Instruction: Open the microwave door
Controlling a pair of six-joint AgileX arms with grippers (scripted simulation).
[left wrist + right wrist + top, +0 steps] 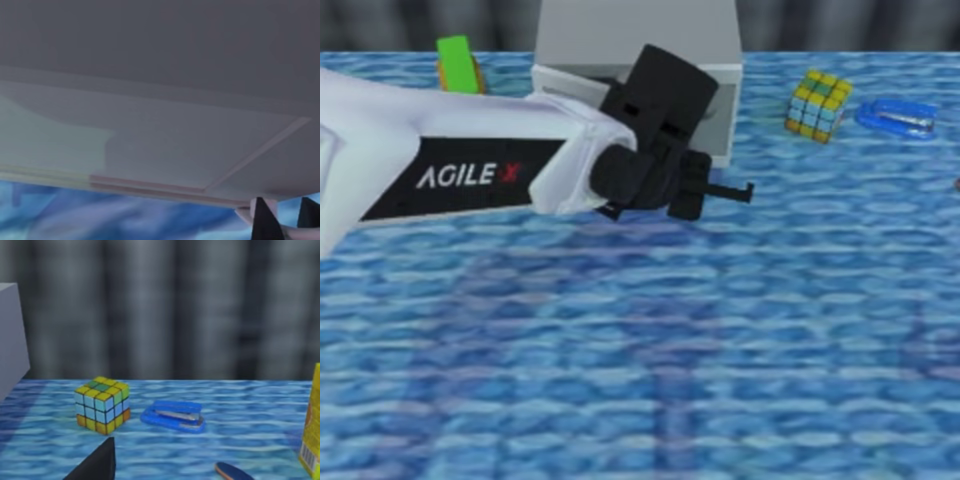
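Note:
The light-grey microwave (638,30) stands at the table's back middle. Only a strip of the microwave door (570,80) shows beside my left arm in the top view. My left gripper (735,190) hovers just in front of the oven's front face. In the left wrist view the door (165,140) fills the picture, very close. There my left gripper (284,202) has its two dark fingers set narrowly around the pale bar handle (243,212), shut on it. My right arm stays parked, out of the top view.
A colour cube (817,104) and a blue stapler (897,117) lie right of the microwave. A green block (458,64) stands behind my left arm. The right wrist view also shows a yellow box (312,425) and a dark blue flat thing (232,472).

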